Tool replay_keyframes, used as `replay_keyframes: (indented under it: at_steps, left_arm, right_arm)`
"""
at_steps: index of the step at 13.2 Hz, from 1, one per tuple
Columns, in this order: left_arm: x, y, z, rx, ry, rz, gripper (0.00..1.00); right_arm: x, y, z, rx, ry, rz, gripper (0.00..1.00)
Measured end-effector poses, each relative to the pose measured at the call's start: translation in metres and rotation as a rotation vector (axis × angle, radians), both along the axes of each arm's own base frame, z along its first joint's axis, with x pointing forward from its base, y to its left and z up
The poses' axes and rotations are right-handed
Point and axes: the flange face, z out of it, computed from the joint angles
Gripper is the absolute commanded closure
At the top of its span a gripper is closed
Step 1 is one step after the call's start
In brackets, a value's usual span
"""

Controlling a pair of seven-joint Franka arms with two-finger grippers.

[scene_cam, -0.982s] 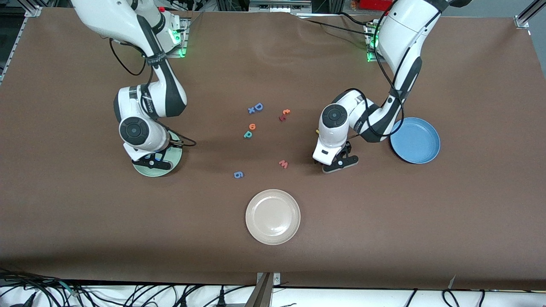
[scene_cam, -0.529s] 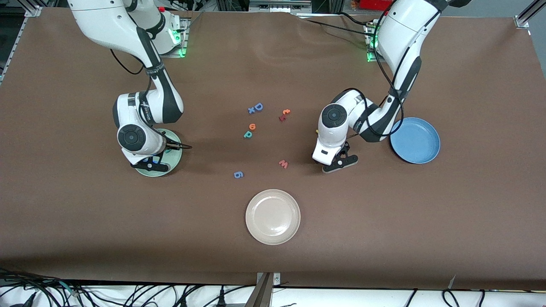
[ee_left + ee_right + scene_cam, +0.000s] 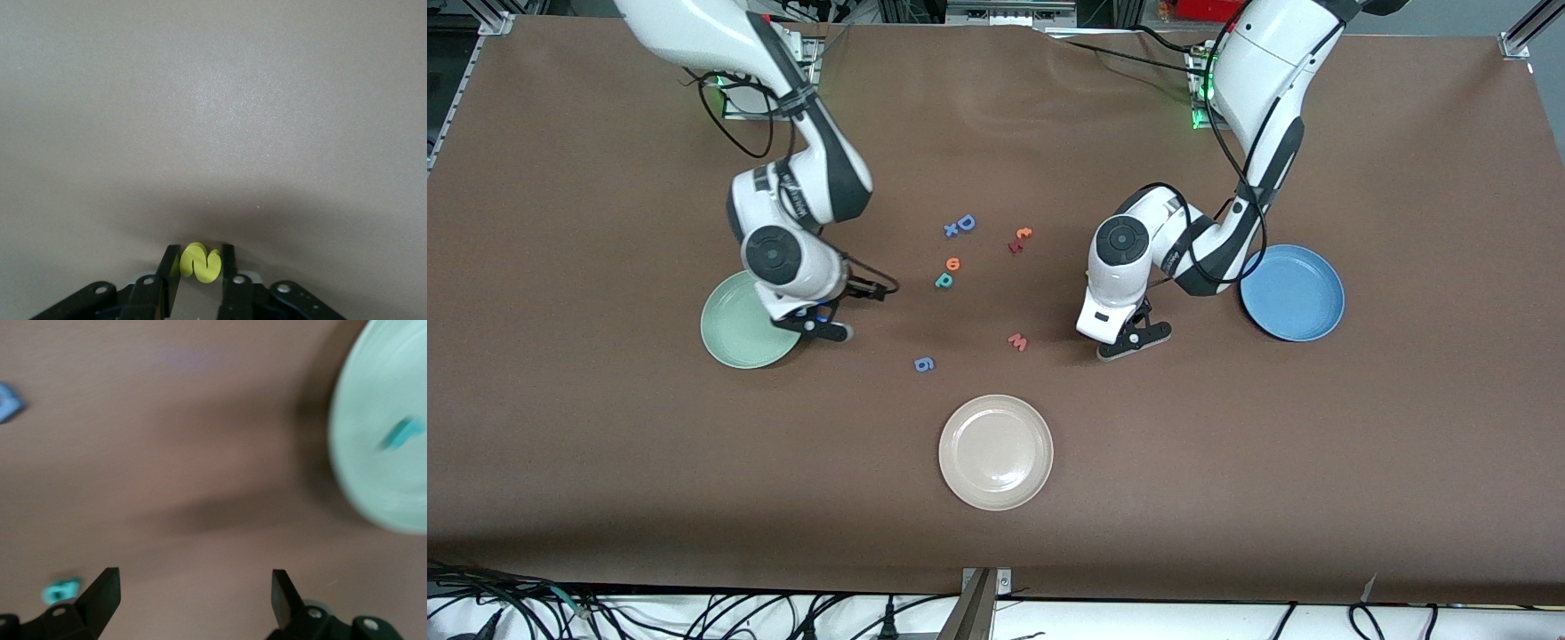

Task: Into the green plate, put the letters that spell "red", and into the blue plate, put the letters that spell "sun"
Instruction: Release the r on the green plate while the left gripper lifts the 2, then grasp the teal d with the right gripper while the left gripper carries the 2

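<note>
In the front view, the left jaws are down at the worktop (image 3: 560,444), clamped on the yellow "s" (image 3: 200,262), near the 9 o'clock side of the blue plate (image 3: 1294,293) but apart from it. The right jaws stand wide open and empty over the worktop, just off the 3 o'clock rim of the green plate (image 3: 734,333), in which the teal "r" (image 3: 403,432) lies. The orange "e" (image 3: 952,263) and the teal "d" (image 3: 943,281) lie together mid-worktop, at 12 o'clock from the beige plate (image 3: 996,453).
</note>
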Motion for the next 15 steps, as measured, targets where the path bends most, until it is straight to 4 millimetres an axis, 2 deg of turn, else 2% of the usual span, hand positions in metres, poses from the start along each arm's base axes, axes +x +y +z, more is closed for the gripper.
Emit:
replay_keyframes:
  at_steps: [3, 5, 7, 8, 10, 12, 15]
  left_arm:
    - [0.0, 0.0, 0.0, 0.0, 0.0, -0.001, 1.0]
    - [0.001, 0.001, 0.0, 0.002, 0.003, -0.022, 1.0]
    - [0.01, 0.015, 0.002, 0.014, 0.013, -0.068, 1.0]
    - [0.017, 0.027, 0.007, 0.023, 0.021, -0.099, 0.99]
    - [0.037, 0.061, 0.028, 0.033, 0.033, -0.166, 0.98]
    - [0.053, 0.097, 0.06, 0.003, 0.067, -0.227, 0.97]
    - [0.064, 0.154, 0.111, -0.02, 0.106, -0.353, 0.97]
  right_arm:
    - [-0.018, 0.045, -0.003, -0.006, -0.057, -0.131, 0.01]
    - [-0.033, 0.071, -0.016, -0.011, -0.075, -0.178, 0.07]
    - [-0.043, 0.087, -0.034, -0.014, -0.081, -0.198, 0.13]
    - [-0.047, 0.093, -0.042, -0.009, -0.088, -0.219, 0.17]
    - [-0.053, 0.106, -0.054, -0.002, -0.105, -0.259, 0.24]
    - [-0.058, 0.116, -0.059, -0.003, -0.109, -0.276, 0.33]
    - [-0.058, 0.118, -0.06, -0.004, -0.109, -0.279, 0.36]
